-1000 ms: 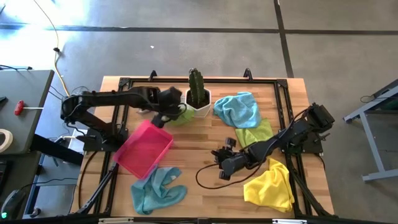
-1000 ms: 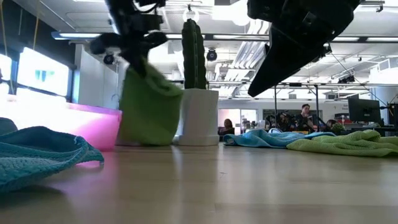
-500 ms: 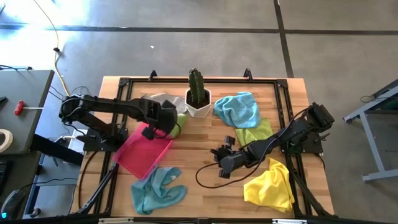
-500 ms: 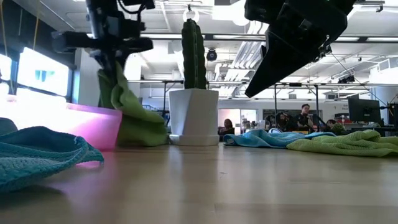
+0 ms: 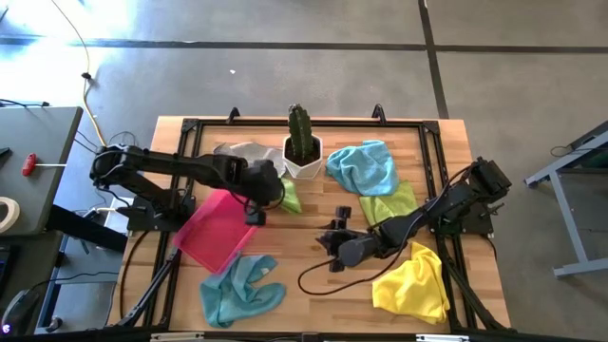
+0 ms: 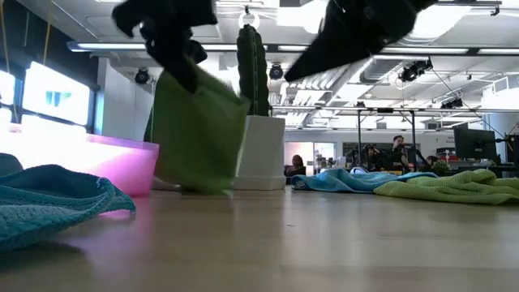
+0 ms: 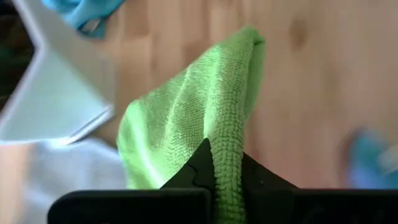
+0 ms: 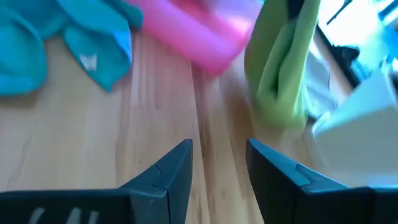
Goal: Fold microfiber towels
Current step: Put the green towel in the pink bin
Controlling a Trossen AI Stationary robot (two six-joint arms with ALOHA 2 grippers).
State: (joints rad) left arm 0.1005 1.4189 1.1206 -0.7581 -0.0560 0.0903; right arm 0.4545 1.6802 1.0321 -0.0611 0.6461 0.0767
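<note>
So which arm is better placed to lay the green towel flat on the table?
Left: the left hand already pinches the lime green towel. The right hand is open and empty.

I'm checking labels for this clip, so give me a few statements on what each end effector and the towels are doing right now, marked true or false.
1. The left end effector is shut on the lime green towel. True.
2. The right end effector holds the yellow towel. False: it is open and empty, above bare table; the yellow towel lies near the front right corner.
3. The lime green towel hangs beside the white cactus pot. True.
4. The pink tray holds a folded towel. False: nothing shows in it.
5. A teal towel lies crumpled at the table's front. True.
</note>
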